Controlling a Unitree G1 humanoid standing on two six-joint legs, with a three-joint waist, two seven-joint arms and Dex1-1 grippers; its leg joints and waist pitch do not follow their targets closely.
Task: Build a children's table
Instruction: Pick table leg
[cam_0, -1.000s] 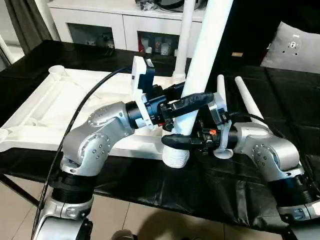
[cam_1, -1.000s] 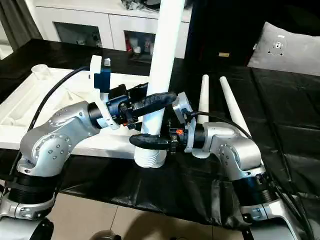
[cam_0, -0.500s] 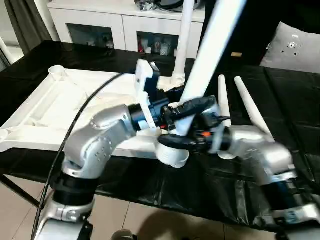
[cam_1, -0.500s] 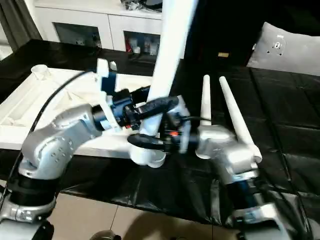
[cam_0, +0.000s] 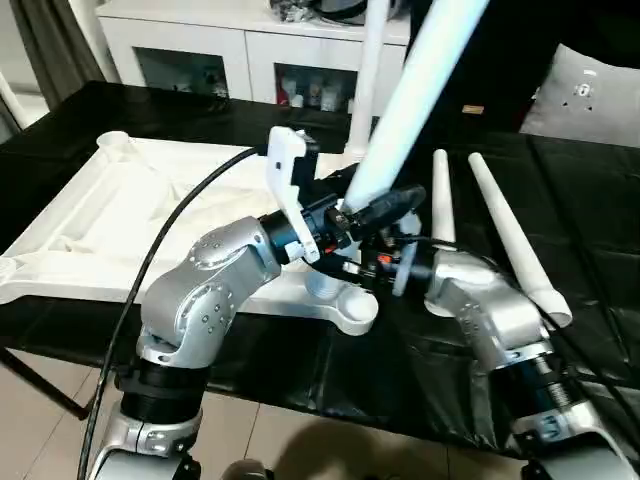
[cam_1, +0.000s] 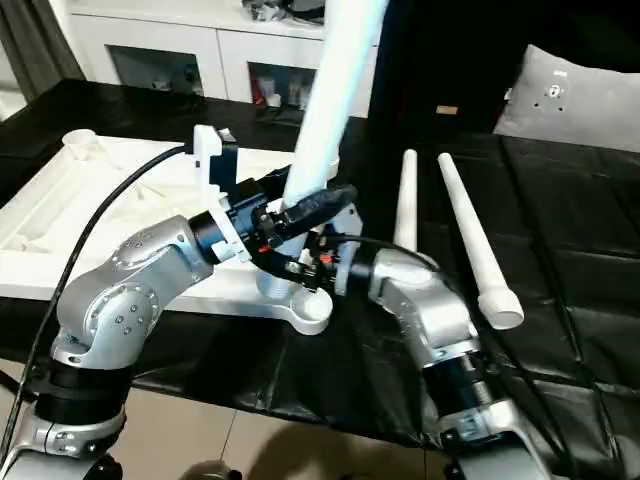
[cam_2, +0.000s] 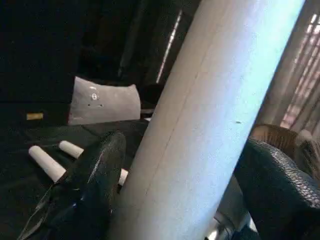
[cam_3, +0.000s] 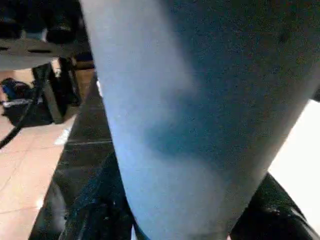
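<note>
My left gripper and right gripper meet at centre, forearms angled inward; left fingers stand spread apart.

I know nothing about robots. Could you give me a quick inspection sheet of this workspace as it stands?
Surface: black-covered work surface, wrinkled near the front edge.
Job's things: upturned table top; standing leg in a far socket; tilted leg, lower end beside the near corner socket, which is empty; two loose legs lying flat at the right.
Clutter: nothing seen.
Grippers: left gripper open around the tilted leg; right gripper closed on it lower down.
Cables: black cable arcing over the top.
Surroundings: white cabinet, grey cushion, tiled floor.
</note>
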